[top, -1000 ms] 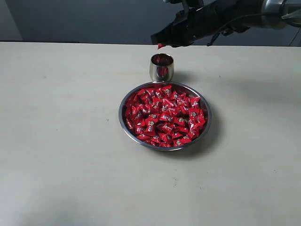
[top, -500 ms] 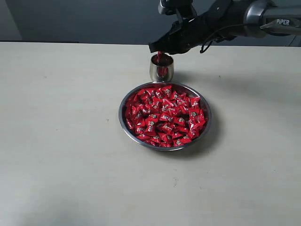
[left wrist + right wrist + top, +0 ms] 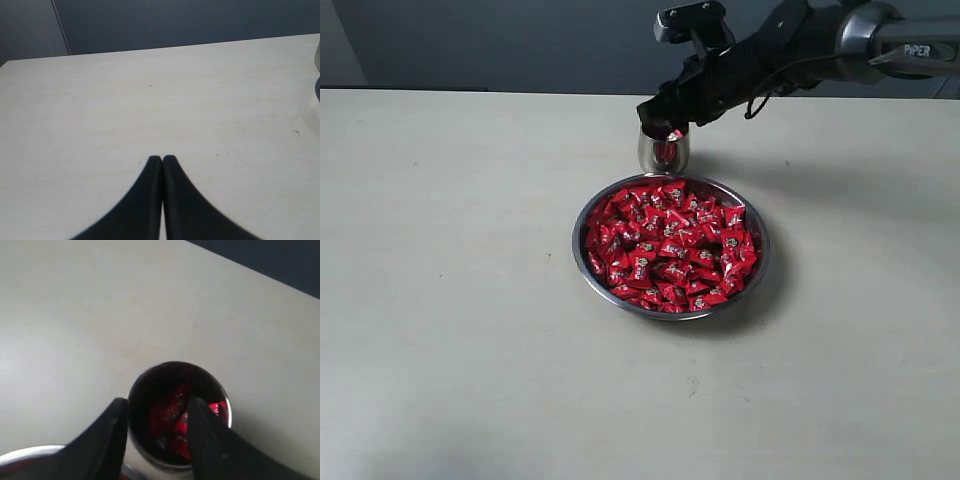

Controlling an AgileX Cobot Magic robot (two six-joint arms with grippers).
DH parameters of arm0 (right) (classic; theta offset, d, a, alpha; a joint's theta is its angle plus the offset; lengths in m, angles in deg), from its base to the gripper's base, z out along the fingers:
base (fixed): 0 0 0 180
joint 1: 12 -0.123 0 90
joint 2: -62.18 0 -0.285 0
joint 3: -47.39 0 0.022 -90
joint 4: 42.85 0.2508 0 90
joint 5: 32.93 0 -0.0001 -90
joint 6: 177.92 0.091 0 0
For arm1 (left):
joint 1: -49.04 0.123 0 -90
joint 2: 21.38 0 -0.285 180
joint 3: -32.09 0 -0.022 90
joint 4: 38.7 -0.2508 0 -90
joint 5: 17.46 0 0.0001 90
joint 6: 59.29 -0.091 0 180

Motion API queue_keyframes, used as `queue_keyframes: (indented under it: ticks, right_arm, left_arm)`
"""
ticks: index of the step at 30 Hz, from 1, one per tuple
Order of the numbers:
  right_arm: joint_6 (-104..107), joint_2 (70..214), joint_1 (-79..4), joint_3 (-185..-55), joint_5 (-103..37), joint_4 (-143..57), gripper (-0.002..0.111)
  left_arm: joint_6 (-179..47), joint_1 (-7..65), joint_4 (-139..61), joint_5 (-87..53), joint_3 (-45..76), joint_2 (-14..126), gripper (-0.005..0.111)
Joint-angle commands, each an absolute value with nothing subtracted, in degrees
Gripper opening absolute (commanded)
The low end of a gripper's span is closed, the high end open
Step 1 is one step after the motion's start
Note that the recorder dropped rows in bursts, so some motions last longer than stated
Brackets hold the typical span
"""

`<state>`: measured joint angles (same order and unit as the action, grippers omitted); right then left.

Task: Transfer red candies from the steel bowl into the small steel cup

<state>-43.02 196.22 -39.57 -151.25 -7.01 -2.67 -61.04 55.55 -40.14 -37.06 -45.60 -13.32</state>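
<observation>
Red candies (image 3: 670, 243) in shiny wrappers filled the steel bowl (image 3: 576, 250), heaped across most of its width. We saw the bowl sitting near the middle of the pale table (image 3: 450, 300). The small steel cup (image 3: 663, 152) stood upright just beyond the bowl's far rim, very close to it, though we could not tell whether the two touched. From the right wrist view we looked down into the cup (image 3: 145, 395) and saw a few red candies (image 3: 172, 415) lying at the bottom, their red reflected on the inner wall. A sliver of the bowl's rim (image 3: 30, 452) showed at the edge of that view.

The right gripper (image 3: 660, 110) hung directly over the cup's mouth, its dark arm reaching in from the right side of the exterior view. In the wrist view the right gripper (image 3: 157, 402) had its two fingers spread apart, one on either side of the opening, with nothing pinched between them.

The left gripper (image 3: 162, 159) appeared only in its own wrist view. Its two dark fingers were pressed together at the tips and held nothing. Under it lay bare table, with a dark wall behind the far edge.
</observation>
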Motion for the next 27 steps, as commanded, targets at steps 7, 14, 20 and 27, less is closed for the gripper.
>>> queue_keyframes:
  ticks: [7, 14, 20, 27]
  right_arm:
    - [-39.8, 183.13, -39.11, -143.26, 1.49, -10.06, 0.039]
    - [-40.88, 173.4, -38.7, -125.74, -6.82, -9.08, 0.039]
    - [-44.79, 169.88, -39.01, -114.52, -13.53, -6.04, 0.039]
    - [-52.72, 170.02, -39.8, -111.01, -12.65, -5.2, 0.039]
  left_arm:
    - [-60.97, 55.24, -40.25, -36.76, -45.13, -13.6, 0.0]
    - [-60.97, 55.24, -40.25, -36.76, -45.13, -13.6, 0.0]
    - [-60.97, 55.24, -40.25, -36.76, -45.13, -13.6, 0.0]
    - [-60.97, 55.24, -40.25, -36.76, -45.13, -13.6, 0.0]
